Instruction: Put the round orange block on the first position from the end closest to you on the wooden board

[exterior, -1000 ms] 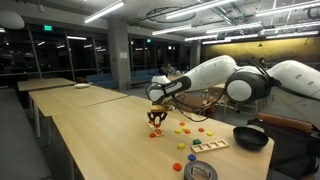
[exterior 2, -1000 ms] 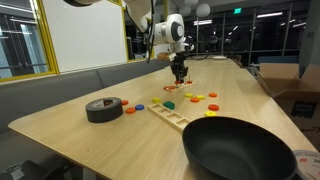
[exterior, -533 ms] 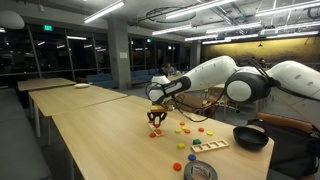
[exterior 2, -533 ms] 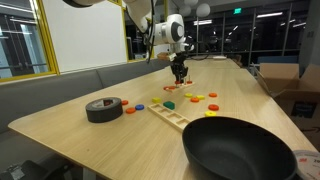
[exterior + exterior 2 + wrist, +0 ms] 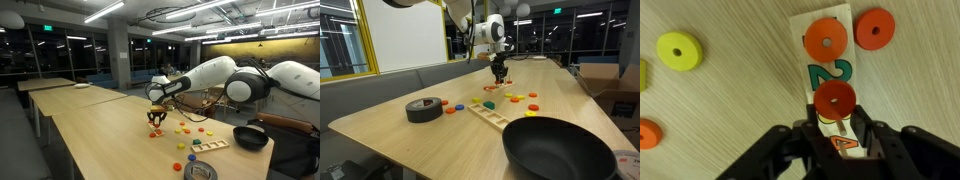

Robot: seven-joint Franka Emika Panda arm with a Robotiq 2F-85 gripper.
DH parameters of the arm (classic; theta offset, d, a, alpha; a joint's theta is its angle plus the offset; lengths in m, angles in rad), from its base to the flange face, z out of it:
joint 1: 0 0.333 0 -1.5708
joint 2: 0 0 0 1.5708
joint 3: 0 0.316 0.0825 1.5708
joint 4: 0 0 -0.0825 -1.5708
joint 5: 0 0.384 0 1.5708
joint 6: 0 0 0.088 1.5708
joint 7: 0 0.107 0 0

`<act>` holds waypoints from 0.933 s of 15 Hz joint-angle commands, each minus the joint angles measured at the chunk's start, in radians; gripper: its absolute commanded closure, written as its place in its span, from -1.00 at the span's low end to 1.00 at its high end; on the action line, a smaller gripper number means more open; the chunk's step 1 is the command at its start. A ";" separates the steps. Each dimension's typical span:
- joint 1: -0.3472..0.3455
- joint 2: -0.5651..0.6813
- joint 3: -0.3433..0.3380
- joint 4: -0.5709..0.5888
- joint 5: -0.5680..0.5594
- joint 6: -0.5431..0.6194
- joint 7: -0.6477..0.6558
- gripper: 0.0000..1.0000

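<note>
My gripper [image 5: 835, 122] [image 5: 156, 120] [image 5: 499, 73] hangs low over the far part of the tabletop. Its fingers close in on a round orange block [image 5: 834, 98] with a centre hole, just above a white numbered strip [image 5: 818, 72]. A second orange disc [image 5: 826, 38] lies on that strip and a third [image 5: 875, 28] lies beside it. The wooden board [image 5: 495, 115] [image 5: 210, 147], a pale strip with rectangular slots, lies apart from the gripper, nearer the black bowl. The board is out of the wrist view.
A black bowl [image 5: 560, 150] [image 5: 250, 138] and a black tape roll [image 5: 423, 109] [image 5: 200, 171] stand on the table. Coloured discs [image 5: 510, 98] [image 5: 185, 128] lie scattered between gripper and board. A yellow disc [image 5: 678, 50] lies left of the strip.
</note>
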 commanded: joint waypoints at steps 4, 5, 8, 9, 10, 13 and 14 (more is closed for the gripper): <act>-0.012 0.034 0.012 0.071 0.007 -0.039 -0.022 0.68; -0.012 0.035 0.013 0.073 0.007 -0.043 -0.024 0.68; -0.014 0.038 0.016 0.080 0.009 -0.050 -0.032 0.68; -0.014 0.039 0.017 0.082 0.009 -0.052 -0.034 0.68; -0.015 0.040 0.018 0.084 0.009 -0.054 -0.037 0.68; -0.017 0.044 0.019 0.091 0.012 -0.065 -0.043 0.68; -0.018 0.045 0.020 0.093 0.013 -0.068 -0.046 0.68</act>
